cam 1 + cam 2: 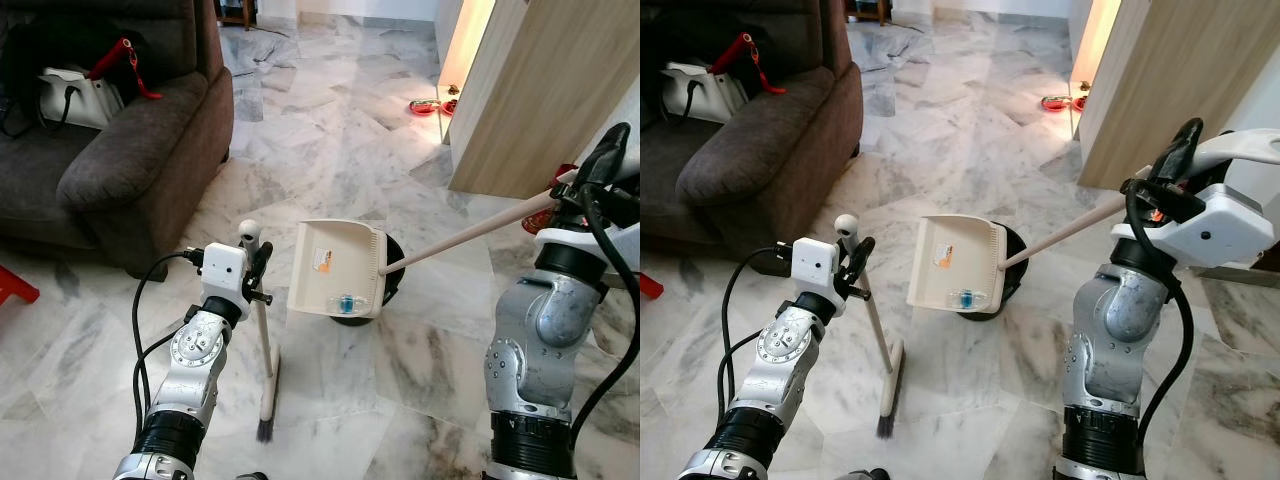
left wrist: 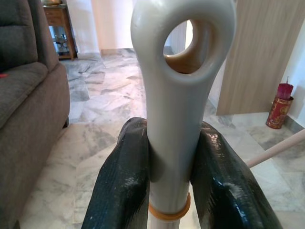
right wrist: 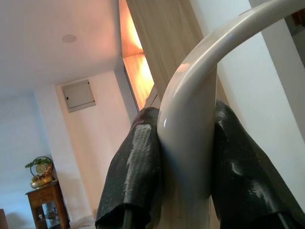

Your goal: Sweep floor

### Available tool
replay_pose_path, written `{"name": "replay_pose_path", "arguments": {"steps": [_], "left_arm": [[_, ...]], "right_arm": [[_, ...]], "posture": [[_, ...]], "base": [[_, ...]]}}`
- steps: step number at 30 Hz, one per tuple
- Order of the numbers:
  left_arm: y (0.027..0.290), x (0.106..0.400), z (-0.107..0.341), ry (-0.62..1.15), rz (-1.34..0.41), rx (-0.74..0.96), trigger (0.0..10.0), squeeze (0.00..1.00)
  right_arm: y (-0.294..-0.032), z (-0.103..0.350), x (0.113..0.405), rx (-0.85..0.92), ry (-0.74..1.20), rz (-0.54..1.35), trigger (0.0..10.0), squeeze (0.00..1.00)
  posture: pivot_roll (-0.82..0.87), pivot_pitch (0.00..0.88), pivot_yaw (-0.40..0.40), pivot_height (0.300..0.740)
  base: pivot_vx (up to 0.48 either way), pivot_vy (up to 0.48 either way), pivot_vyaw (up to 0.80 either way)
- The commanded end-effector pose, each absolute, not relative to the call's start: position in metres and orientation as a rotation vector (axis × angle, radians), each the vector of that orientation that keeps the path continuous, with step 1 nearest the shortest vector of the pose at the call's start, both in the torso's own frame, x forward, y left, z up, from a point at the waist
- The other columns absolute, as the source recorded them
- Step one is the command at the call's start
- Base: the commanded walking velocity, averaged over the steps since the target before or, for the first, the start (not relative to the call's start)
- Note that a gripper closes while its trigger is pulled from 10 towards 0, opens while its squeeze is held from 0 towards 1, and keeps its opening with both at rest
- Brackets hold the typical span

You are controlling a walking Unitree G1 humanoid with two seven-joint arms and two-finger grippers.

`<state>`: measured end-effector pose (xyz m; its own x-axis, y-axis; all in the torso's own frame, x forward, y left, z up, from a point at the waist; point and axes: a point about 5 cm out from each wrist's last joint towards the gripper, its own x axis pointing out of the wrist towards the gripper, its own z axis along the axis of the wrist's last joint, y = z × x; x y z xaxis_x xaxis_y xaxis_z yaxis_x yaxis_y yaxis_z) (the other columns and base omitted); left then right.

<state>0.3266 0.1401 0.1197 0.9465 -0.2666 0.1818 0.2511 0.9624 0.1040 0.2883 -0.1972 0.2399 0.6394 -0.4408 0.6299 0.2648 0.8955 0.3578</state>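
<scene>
Cream plastic sits between your left gripper (image 2: 169,183) fingers: they are clamped on the broom (image 1: 266,362) just below the ringed cap at the top of its handle, one black finger (image 2: 124,181) pressed to each side. From that grip the broom runs down to the dark bristles resting on the marble floor (image 1: 330,150), close in front of you.

Your right gripper (image 3: 183,176) is closed the same way on the curved pale end of the dustpan's (image 1: 338,270) long handle, the fingers (image 3: 136,167) squeezing it from both sides. From those fingers the wooden shaft slants down and toward your left gripper's side, ending at the cream pan, which sits tilted with its open face up. A small blue-and-clear object (image 1: 346,303) lies in the pan near its lower edge (you cannot tell what it is). A round black item (image 1: 390,270) shows just behind and under the pan.

Beyond the left gripper's fingers stands a dark brown armchair (image 1: 120,150) with a white bag (image 1: 75,95) on its seat. Past the right gripper's fingers a wooden panel (image 1: 540,90) rises, with a red cylinder (image 2: 280,106) at its foot.
</scene>
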Motion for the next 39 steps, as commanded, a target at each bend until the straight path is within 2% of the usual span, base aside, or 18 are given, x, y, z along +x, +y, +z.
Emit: {"name": "replay_pose_path", "arguments": {"steps": [1, 39], "left_arm": [[0.1408, 0.326, 0.1264, -0.225, -0.265, 0.069, 10.0, 0.0], [0.1406, 0.3255, 0.1283, -0.234, -0.265, 0.081, 10.0, 0.0]], "right_arm": [[-0.1946, 0.257, 0.2838, 0.272, -0.883, -0.394, 10.0, 0.0], [-0.1883, 0.2549, 0.2881, 0.305, -0.863, -0.348, 10.0, 0.0]], "posture": [[0.12, 0.11, -0.043, 0.74], [0.12, 0.12, -0.049, 0.74]], "base": [[0.266, 0.0, 0.0], [0.35, 0.0, 0.0]]}}
